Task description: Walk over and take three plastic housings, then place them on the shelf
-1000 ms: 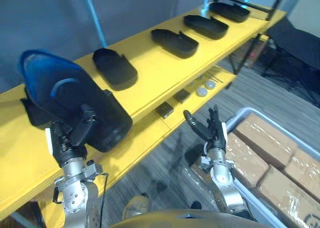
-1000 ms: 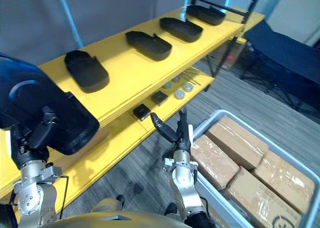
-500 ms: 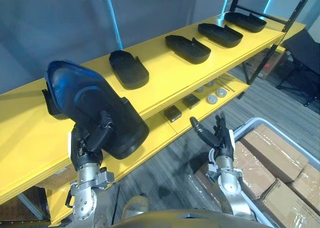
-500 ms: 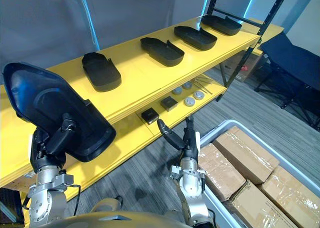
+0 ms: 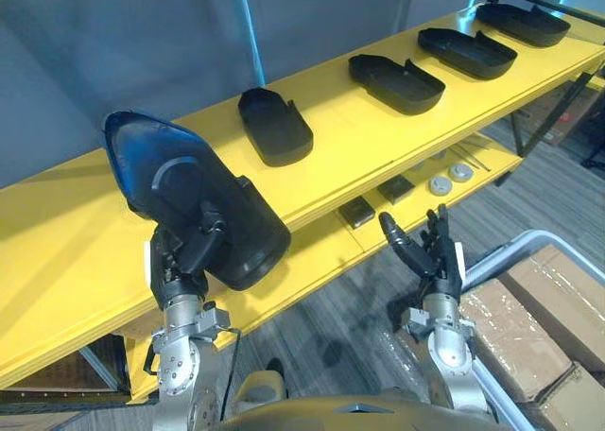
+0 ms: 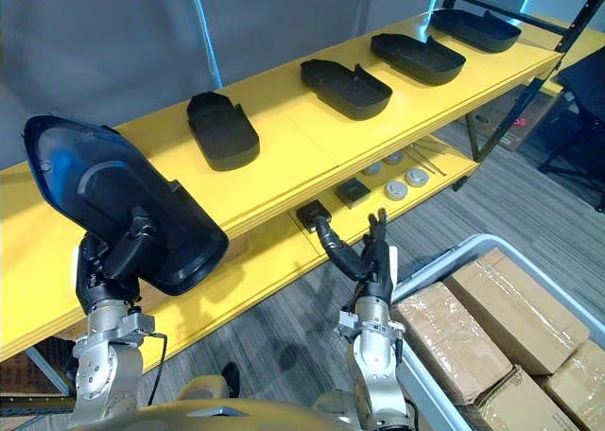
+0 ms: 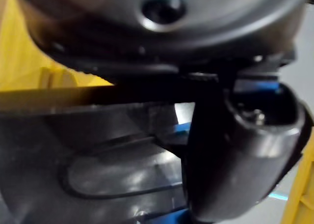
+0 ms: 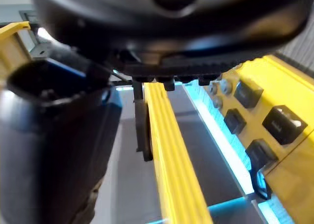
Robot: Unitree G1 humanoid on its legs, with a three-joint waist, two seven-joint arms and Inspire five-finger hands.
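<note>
My left hand (image 5: 180, 261) is shut on a large black plastic housing (image 5: 189, 204) with a blue sheen and holds it tilted above the left part of the yellow shelf (image 5: 350, 133). In the left wrist view the thumb (image 7: 235, 155) presses against the housing (image 7: 98, 150). Several more black housings lie in a row along the top board, the nearest (image 5: 274, 126) just beyond the held one, then others (image 5: 395, 81) towards the right end. My right hand (image 5: 430, 256) is open and empty, low in front of the lower board.
The lower shelf board (image 5: 312, 261) carries small black boxes (image 5: 357, 211) and round metal parts (image 5: 450, 178). A grey bin (image 6: 444, 261) of wrapped cardboard boxes (image 6: 515, 303) stands on the floor at lower right. A black rack post (image 6: 525, 81) rises at the shelf's right end.
The whole picture has shifted, so the camera has moved and the shelf sits differently in view. My left hand still holds the housing and my right hand stays open.
</note>
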